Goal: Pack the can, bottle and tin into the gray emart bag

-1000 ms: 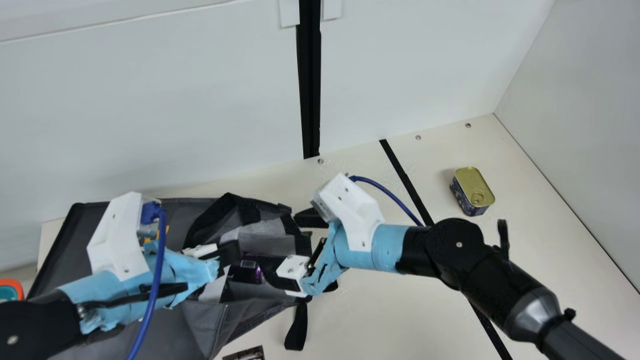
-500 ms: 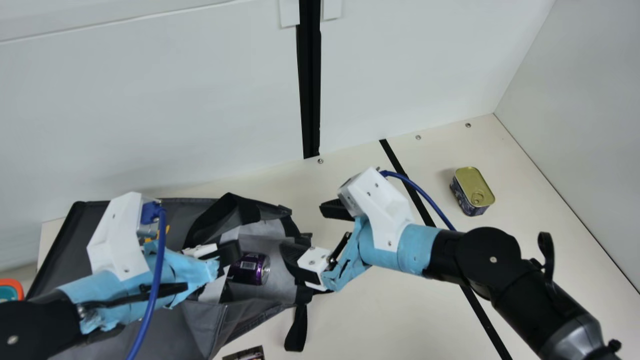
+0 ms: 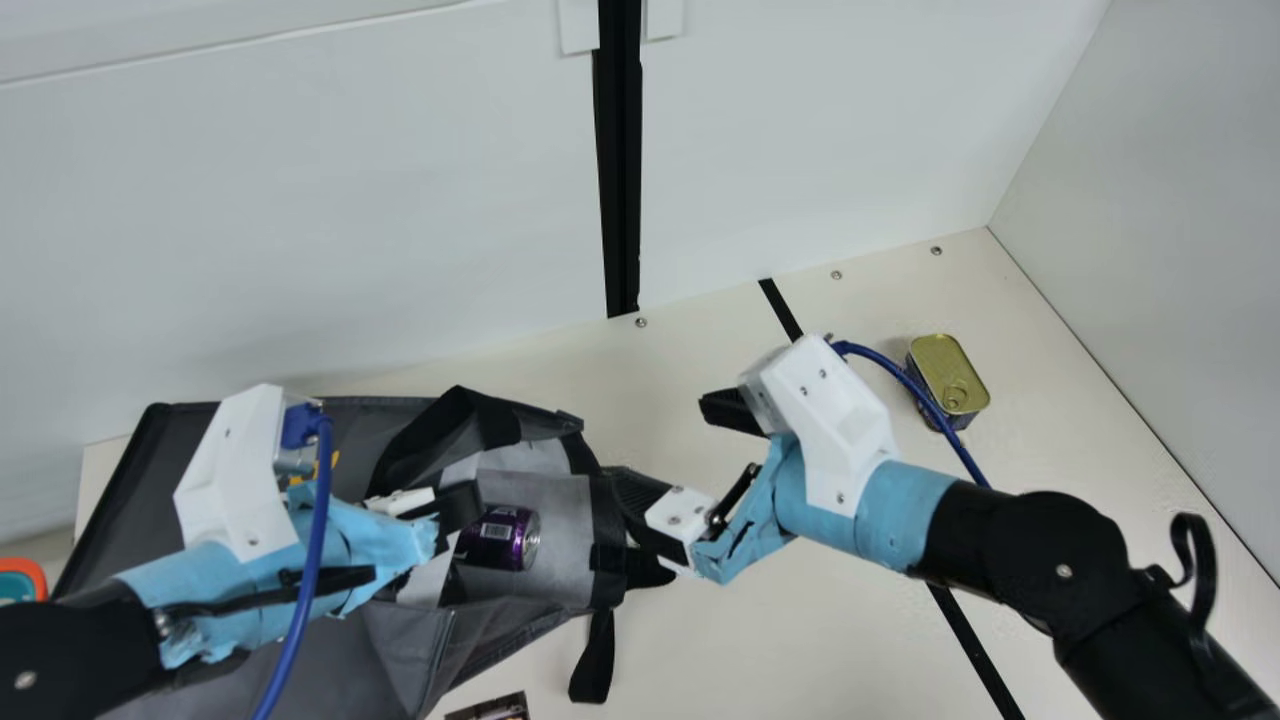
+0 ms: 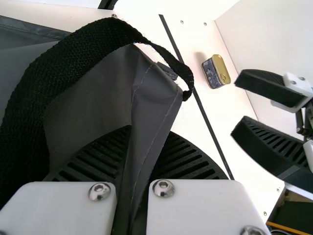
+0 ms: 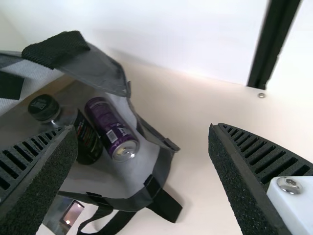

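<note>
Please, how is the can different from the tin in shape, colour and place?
The can is a purple cylinder, while the tin is a round-cornered box with a gold top. The can lies on its side inside the bag; the tin sits lid-up on the table. Both look metallic.

Main view: gray emart bag [image 3: 400, 645] cut off by bottom edge; likewise a printed item [image 3: 492, 709], unidentifiable. Orange-and-teal object [image 3: 39, 577] cropped at left. Blue cable [image 3: 966, 457] hides part of tin [image 3: 940, 362]. Purple can's [image 3: 500, 535] one end hidden behind left gripper [image 3: 462, 505].
</note>
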Available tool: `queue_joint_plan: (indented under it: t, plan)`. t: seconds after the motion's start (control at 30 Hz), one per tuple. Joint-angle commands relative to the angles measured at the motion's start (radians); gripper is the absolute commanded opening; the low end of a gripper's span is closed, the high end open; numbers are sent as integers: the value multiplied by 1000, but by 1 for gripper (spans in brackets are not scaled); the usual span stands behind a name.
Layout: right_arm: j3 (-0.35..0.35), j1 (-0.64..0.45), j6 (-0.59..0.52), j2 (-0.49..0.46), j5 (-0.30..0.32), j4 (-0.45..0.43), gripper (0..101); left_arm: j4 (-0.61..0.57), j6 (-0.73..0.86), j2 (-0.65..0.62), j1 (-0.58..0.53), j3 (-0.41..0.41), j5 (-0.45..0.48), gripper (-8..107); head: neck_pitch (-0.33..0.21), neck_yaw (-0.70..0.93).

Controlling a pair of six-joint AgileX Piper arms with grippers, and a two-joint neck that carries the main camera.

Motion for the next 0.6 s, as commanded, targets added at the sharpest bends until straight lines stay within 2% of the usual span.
queue_joint_plan:
  t: [0.0, 0.57]
  plan:
    - [2, -9, 17, -15, -5, -20, 91, 0, 0, 0, 0, 0, 0, 10, -23, -1]
    - [37, -56, 125, -133, -36, -202, 91, 0, 0, 0, 0, 0, 0, 10, -23, -1]
